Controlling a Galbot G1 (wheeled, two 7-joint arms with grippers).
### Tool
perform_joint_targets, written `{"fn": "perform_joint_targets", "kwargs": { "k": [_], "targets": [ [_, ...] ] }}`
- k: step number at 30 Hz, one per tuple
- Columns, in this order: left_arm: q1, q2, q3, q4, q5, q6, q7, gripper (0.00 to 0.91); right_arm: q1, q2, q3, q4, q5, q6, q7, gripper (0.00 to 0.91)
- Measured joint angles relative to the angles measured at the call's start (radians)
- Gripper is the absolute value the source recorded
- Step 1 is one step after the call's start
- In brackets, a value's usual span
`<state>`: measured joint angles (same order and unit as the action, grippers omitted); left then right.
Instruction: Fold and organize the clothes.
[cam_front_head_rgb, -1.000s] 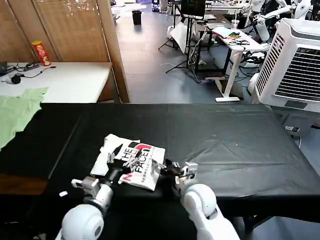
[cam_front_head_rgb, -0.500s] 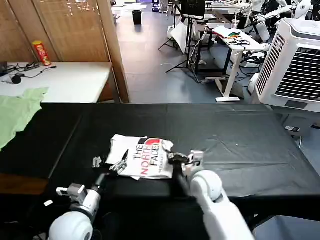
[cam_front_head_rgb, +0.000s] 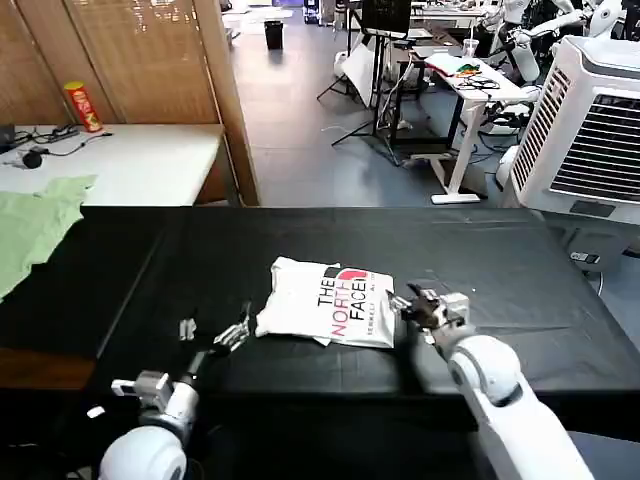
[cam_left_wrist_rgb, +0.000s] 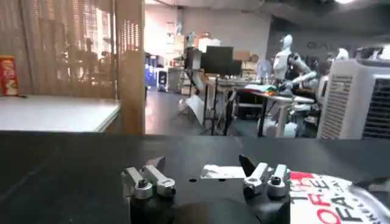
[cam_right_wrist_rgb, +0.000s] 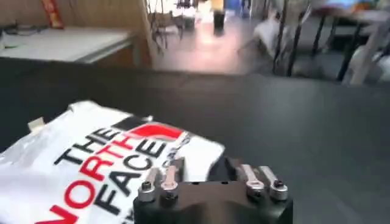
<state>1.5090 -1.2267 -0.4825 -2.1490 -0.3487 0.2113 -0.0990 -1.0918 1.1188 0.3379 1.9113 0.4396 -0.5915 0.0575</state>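
Observation:
The clothes are one folded white T-shirt with "THE NORTH FACE" lettering up, lying on the black table. My right gripper sits at the shirt's right edge. In the right wrist view the right gripper stands open with a corner of the shirt lying between its fingers. My left gripper is raised over the table just left of the shirt, apart from it. Seen from the left wrist, this gripper is open and empty, with the shirt off to one side.
A light green garment hangs over the table's far left end. Behind it stands a white table with a red can. A white air cooler stands at the back right. Bare black tabletop lies right of the shirt.
The shirt has slid right and away from the front edge together with my right gripper. My left gripper has let go of it and stays behind at the left.

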Motion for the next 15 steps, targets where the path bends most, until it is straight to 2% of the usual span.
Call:
{"fn": "perform_joint_targets", "kwargs": {
  "k": [5,11,13,15],
  "targets": [
    [0.021,0.011,0.007,0.006,-0.025,-0.008,-0.036,0.878,-0.124,-0.025,0.035,0.102,-0.036,0.113,0.045,0.878],
    [0.082,0.033,-0.013,-0.037,-0.034,-0.017,-0.078,0.878,-0.341,-0.020,0.056,0.193,-0.200,0.382,0.060,0.878],
    [0.115,0.038,-0.027,-0.058,-0.053,-0.017,-0.106,0.878,-0.415,-0.013,0.067,0.219,-0.229,0.441,0.075,0.878],
    [0.151,0.045,-0.042,-0.075,-0.060,-0.021,-0.122,0.878,-0.476,-0.006,0.081,0.245,-0.242,0.472,0.091,0.878]
  ]
}}
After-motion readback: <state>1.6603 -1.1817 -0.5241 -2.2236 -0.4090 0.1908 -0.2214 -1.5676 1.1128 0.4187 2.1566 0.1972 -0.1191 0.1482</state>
